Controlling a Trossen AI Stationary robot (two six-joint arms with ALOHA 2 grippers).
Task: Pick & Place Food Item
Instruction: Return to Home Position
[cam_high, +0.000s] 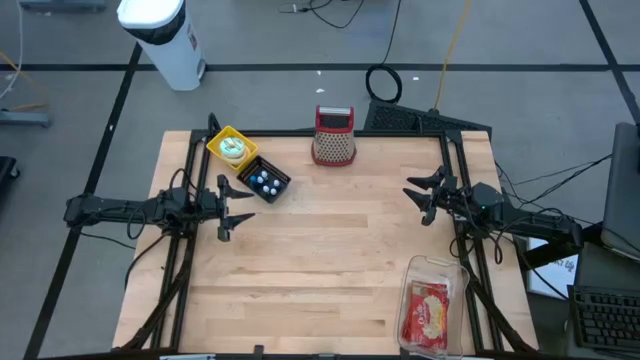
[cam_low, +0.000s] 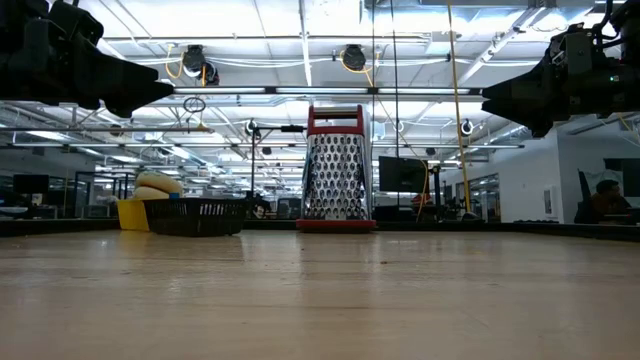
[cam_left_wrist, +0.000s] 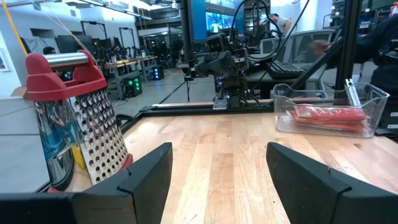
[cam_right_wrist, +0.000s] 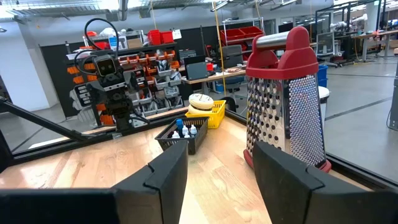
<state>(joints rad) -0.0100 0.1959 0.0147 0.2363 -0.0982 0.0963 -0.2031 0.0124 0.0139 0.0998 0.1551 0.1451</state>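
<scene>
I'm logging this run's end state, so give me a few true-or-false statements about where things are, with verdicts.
1. The red popcorn bags lie inside the transparent bin. True.
2. The left gripper holds a popcorn bag. False: it is open and empty.
3. The grater stands upright on the table. True.
4. The black basket sits beside the bin. False: it is next to the yellow basket, on the left arm's side.
5. The right gripper is shut. False: it is open, holding nothing.
</scene>
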